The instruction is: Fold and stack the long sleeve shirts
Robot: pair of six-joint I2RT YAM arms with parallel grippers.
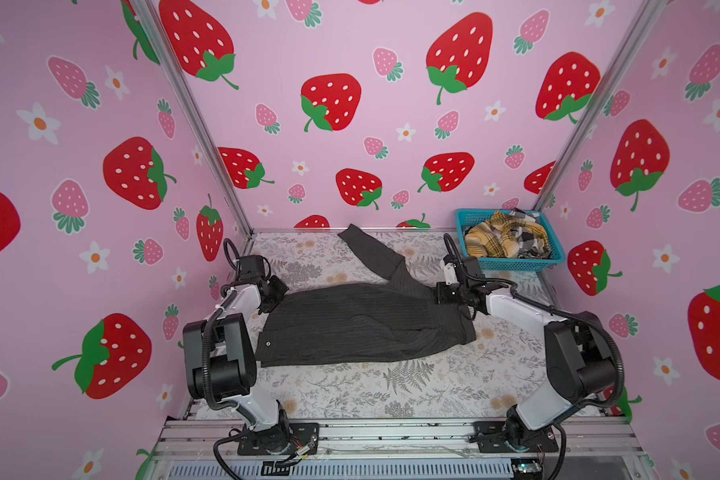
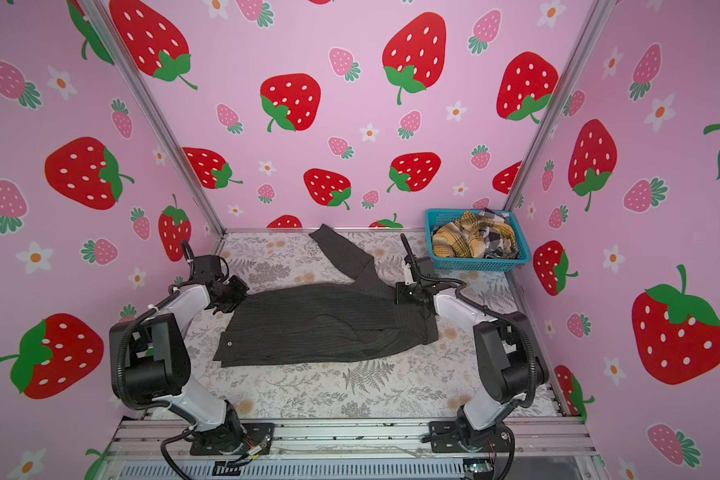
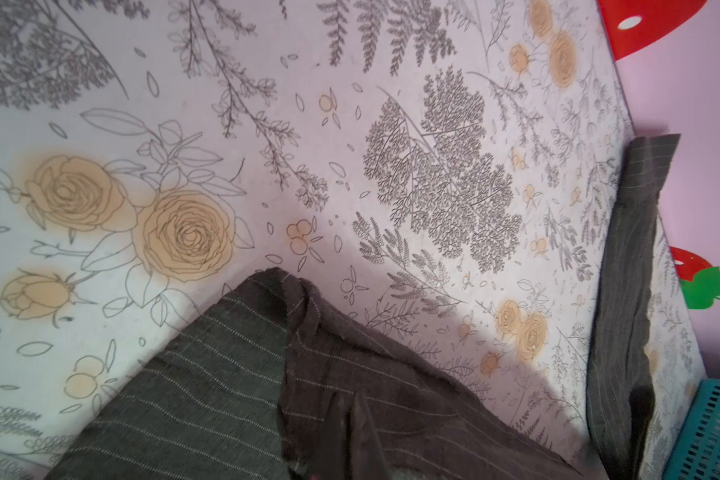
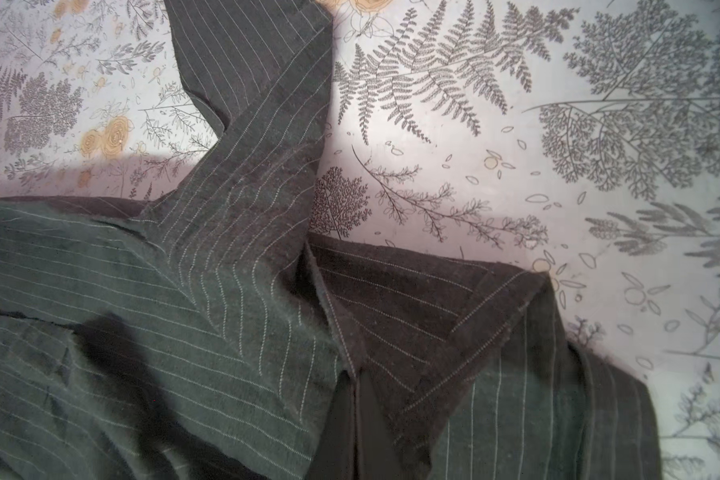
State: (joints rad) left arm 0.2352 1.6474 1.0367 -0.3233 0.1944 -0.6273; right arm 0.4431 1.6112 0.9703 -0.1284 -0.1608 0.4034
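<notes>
Charcoal shirt (image 1: 350, 328) flat on table (image 1: 391, 386), half folded, one sleeve (image 1: 371, 253) trailing back, far edge pinched in closed left gripper (image 1: 269, 306) and right gripper (image 1: 440, 296), plaid and check shirts (image 1: 495, 245) heaped in basket (image 1: 516, 264), nothing stacked.

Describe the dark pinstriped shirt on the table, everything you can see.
The dark pinstriped shirt is soft charcoal cloth with thin pale stripes, lying sideways and mostly flat on the floral table, partly folded over itself. One sleeve stretches toward the back wall; a small button shows near its left end. The left gripper and right gripper, both shut, seem to pinch its far edge at either end.
</notes>
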